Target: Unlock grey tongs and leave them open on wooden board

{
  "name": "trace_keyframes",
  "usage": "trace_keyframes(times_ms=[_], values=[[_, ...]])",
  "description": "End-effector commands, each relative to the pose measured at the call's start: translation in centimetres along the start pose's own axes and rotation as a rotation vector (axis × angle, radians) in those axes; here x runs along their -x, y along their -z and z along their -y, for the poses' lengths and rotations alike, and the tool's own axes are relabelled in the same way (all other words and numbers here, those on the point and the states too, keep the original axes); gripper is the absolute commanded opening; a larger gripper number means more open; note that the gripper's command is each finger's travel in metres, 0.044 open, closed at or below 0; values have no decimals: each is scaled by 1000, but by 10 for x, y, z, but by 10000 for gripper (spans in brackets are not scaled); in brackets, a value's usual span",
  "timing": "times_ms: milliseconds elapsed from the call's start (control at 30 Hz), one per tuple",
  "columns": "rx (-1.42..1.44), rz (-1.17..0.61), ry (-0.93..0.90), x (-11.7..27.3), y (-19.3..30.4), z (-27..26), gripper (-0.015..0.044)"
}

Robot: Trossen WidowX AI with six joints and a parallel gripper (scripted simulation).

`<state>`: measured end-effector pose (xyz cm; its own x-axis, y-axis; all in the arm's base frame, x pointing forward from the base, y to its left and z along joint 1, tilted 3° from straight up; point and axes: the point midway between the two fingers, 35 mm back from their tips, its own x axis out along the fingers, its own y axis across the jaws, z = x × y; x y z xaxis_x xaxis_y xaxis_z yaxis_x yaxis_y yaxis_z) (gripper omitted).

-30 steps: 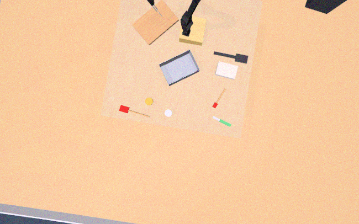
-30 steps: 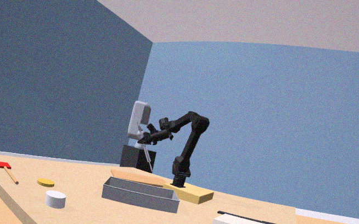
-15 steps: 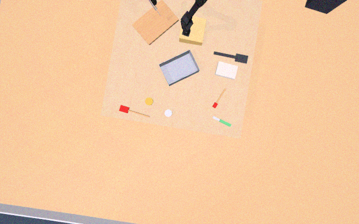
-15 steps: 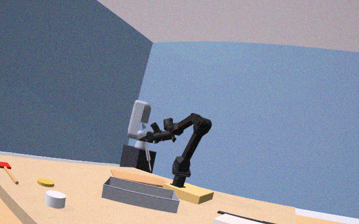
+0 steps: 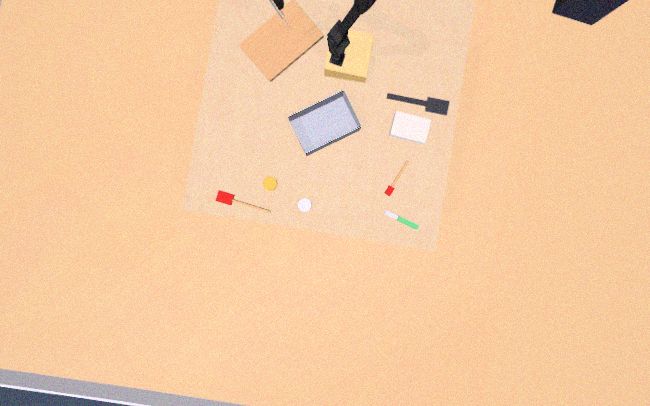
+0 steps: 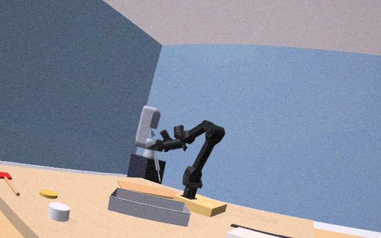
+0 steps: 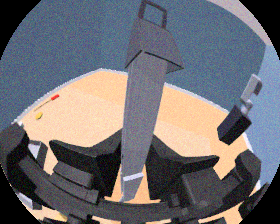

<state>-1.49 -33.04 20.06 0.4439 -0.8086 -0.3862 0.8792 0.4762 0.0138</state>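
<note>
The grey tongs hang nearly upright in the exterior view, with the hinge end up and the tips pointing down. My gripper is shut on the tongs' body below the hinge, high above the table. In the wrist view the wedge-shaped hinge end with its loop is at the top, beyond the fingers. The tips are at or over the wooden board in the top view. Whether the lock is released cannot be told. The roasting tin has nothing across it.
The arm's base stands on a yellow block beside the board. A yellow disc, a white cylinder and a red-headed tool lie beyond the tin. A black spatula lies near a white box.
</note>
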Motion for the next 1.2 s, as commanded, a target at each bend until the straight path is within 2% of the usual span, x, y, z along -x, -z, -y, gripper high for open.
trace_keyframes(times_ms=[0, 533, 1167], values=[[5, 12, -3, 1, -3, -1, -150], [-4, -6, -2, -1, -2, 0, -150], [-111, -378, 13, -42, 26, 11, -150]])
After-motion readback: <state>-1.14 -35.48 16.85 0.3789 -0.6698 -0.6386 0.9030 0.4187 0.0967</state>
